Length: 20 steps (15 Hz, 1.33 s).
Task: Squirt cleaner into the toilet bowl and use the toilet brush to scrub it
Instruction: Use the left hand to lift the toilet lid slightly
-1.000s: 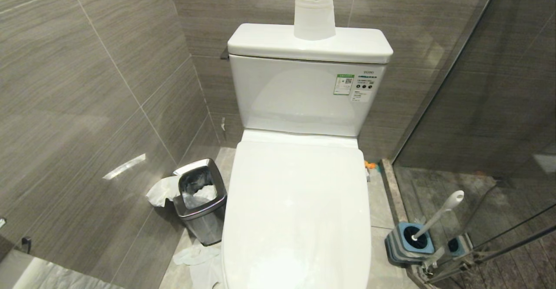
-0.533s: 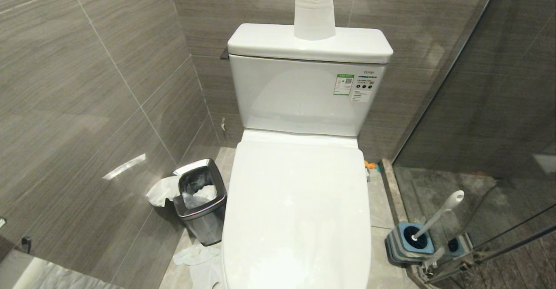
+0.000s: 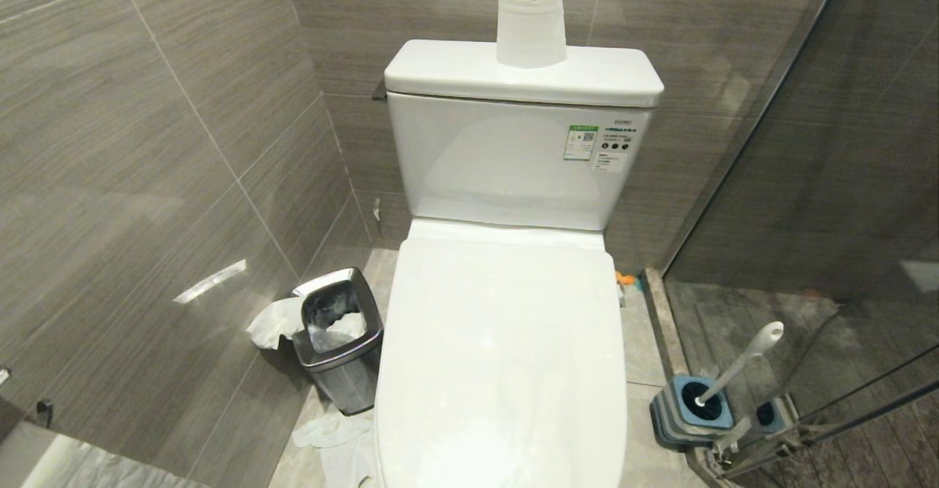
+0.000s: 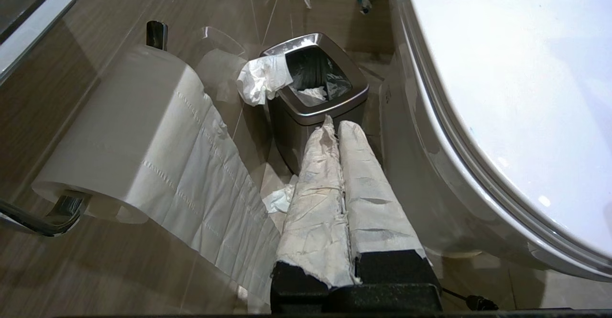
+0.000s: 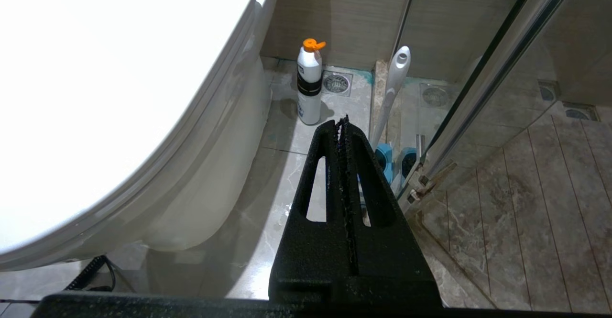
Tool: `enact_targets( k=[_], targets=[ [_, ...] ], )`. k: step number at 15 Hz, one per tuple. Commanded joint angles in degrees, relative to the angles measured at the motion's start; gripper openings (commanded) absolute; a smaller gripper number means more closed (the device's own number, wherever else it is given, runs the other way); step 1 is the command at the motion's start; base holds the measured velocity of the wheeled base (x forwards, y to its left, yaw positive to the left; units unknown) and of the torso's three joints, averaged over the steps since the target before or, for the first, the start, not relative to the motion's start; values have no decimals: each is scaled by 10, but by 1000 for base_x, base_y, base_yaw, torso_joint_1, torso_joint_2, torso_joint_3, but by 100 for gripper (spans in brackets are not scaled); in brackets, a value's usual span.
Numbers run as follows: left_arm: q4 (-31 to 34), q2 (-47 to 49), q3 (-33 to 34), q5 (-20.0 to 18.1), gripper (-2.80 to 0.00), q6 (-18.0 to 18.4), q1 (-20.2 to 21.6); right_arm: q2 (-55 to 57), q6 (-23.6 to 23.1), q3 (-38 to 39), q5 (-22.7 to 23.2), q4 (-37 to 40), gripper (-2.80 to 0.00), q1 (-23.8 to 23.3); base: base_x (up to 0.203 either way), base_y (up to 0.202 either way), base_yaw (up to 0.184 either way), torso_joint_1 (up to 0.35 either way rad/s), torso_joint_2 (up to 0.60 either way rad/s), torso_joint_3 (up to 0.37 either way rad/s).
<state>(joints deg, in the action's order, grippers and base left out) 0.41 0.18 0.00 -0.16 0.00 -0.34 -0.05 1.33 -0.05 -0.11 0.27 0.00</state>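
The toilet's white lid (image 3: 506, 356) is down, so the toilet bowl is hidden beneath it. At the toilet's right, the toilet brush (image 3: 741, 363) leans in its blue-and-grey holder (image 3: 686, 411), its white handle (image 5: 394, 83) sticking up and its head hidden in the holder. A white bottle with an orange cap (image 5: 310, 83), likely the cleaner, stands on the floor by the toilet's base. My left gripper (image 4: 334, 124), its fingers wrapped in white paper, is shut and empty beside the toilet. My right gripper (image 5: 343, 119) is shut and empty, low, near the brush. Neither arm shows in the head view.
A steel bin (image 3: 339, 341) with tissue hanging over its rim stands left of the toilet, with crumpled paper (image 3: 334, 433) on the floor. A paper roll (image 3: 530, 24) sits on the tank; another (image 4: 129, 126) hangs on the left wall. A glass shower partition (image 3: 807, 180) closes the right.
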Motion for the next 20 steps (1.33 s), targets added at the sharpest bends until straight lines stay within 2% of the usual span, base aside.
enact_targets(
  k=[1,20],
  targets=[
    [0,0,2,0,-280,0,0,0,0,0,0,0,-280,0,0,0,0,0,0,0],
    [0,0,2,0,-280,0,0,0,0,0,0,0,-280,0,0,0,0,0,0,0]
  ],
)
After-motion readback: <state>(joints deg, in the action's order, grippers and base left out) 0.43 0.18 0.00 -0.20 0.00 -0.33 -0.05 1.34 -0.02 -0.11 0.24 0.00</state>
